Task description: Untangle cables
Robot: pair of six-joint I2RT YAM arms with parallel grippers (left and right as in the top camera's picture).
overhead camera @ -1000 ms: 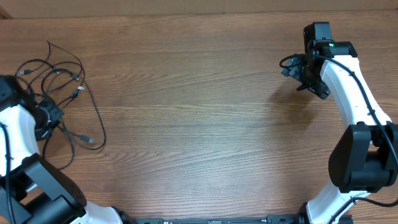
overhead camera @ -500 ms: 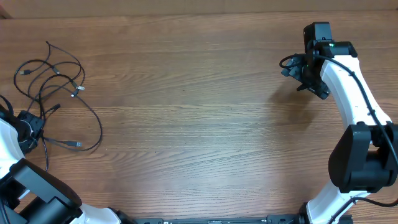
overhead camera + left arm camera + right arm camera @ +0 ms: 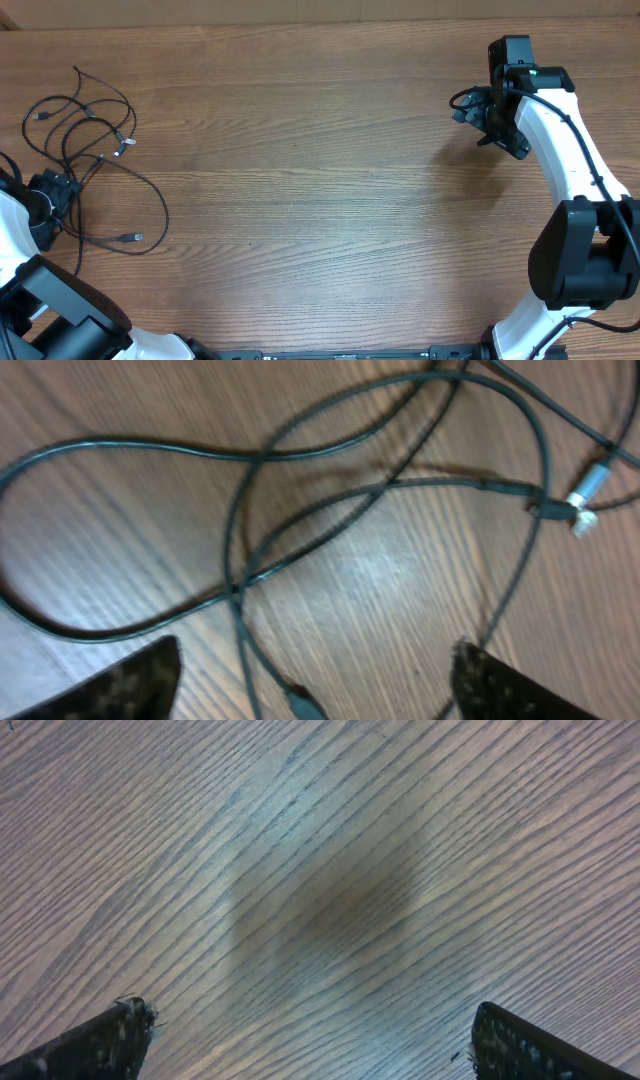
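Overhead, we find the cables (image 3: 100, 160) crossed and looped, untangling largely ahead; left gripper (image 3: 315, 670) spread empty above them, right gripper (image 3: 310, 1040) spread empty

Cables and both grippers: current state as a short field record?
cables: loose on the table, left side, loops crossing at several spots
plug: silvery, lying flat on the wood
left gripper: open, above the cables, nothing pinched
right gripper: open, over bare wood on the far right, holding nothing
task: cables not yet separated
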